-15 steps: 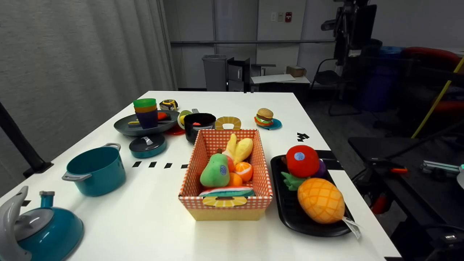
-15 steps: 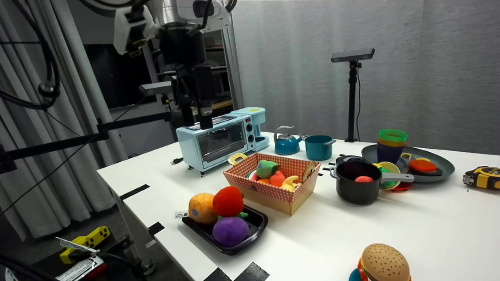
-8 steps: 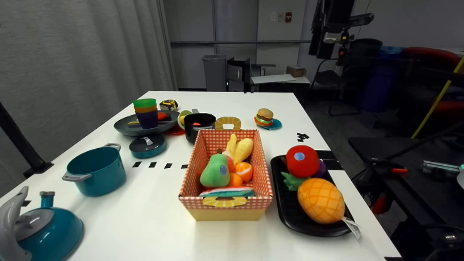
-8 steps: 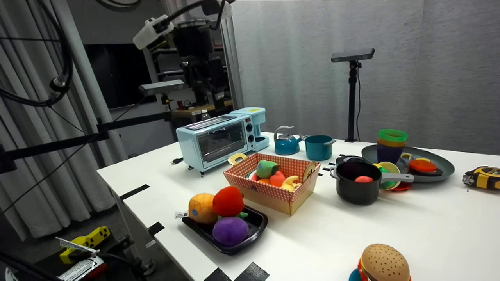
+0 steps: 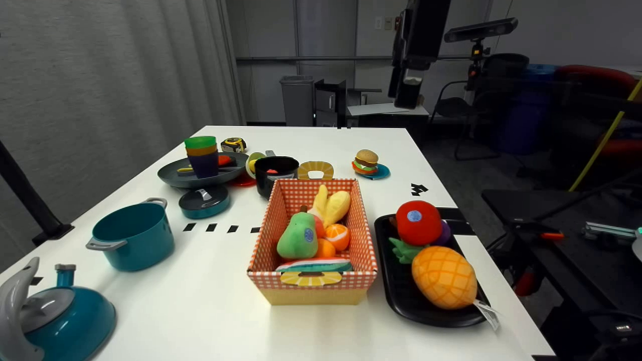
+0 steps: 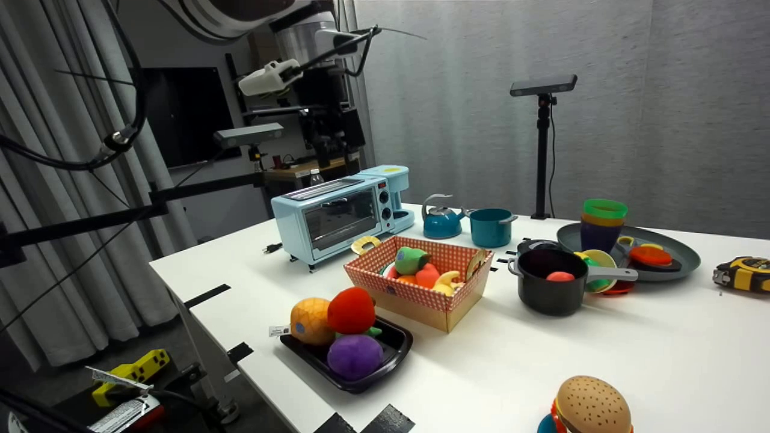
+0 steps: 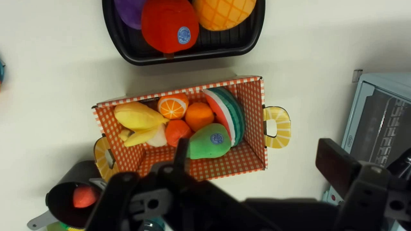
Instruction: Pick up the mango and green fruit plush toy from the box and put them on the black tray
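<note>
The green fruit plush toy (image 5: 298, 236) lies in the chequered box (image 5: 315, 297), in the wrist view (image 7: 212, 144) beside a watermelon slice. A yellow plush fruit (image 5: 337, 206), perhaps the mango, lies near the box's other end; it also shows in the wrist view (image 7: 136, 115). The black tray (image 5: 398, 301) stands beside the box and holds a red, a purple and an orange pineapple-like plush. My gripper (image 7: 257, 154) is open and empty, high above the table. In the wrist view one finger overlaps the green toy's tip; the other is beyond the box's end.
The box also holds orange (image 7: 199, 116) and banana (image 7: 141, 136) toys. A black pot (image 6: 550, 288) stands past one box end, a light-blue toaster oven (image 6: 340, 210) past the other. A teal pot (image 5: 133, 235) and kettle (image 5: 70, 316) are also on the table.
My arm and open gripper have moved leftward in an exterior view and rightward in the opposite-facing one, high above the table. The toys, box and tray have not moved.
</note>
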Tool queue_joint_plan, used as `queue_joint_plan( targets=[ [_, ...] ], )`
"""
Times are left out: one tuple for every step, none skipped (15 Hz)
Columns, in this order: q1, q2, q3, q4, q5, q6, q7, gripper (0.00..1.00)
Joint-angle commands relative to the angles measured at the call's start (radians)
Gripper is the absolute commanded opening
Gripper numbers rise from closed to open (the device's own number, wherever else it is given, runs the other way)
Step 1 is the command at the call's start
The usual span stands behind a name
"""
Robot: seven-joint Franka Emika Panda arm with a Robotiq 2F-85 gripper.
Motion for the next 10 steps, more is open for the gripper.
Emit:
queue_joint_plan(
  targets=[
    [-0.003,0.012,0.004,0.011,0.001,-0.003,-0.001,1.0],
    [-0.004,0.02,0.004,0.017,0.001,-0.003,-0.001,1.0],
    [-0.004,0.023,0.004,0.02,0.001,-0.003,-0.001,1.0],
    [-0.004,0.023,0.004,0.022,0.001,-0.003,-0.001,1.0],
    [-0.004,0.023,0.004,0.022,0.001,-0.003,-0.001,1.0],
    [-0.004,0.023,0.004,0.023,0.001,-0.003,-0.001,1.0],
    [-0.004,0.023,0.004,0.023,0.001,-0.003,-0.001,1.0],
    [-0.004,0.038,0.002,0.037,0.004,-0.004,-0.004,1.0],
    [-0.005,0.052,0.001,0.05,0.005,-0.005,-0.004,1.0],
    [-0.005,0.076,-0.002,0.071,0.013,-0.014,-0.011,1.0]
  ],
)
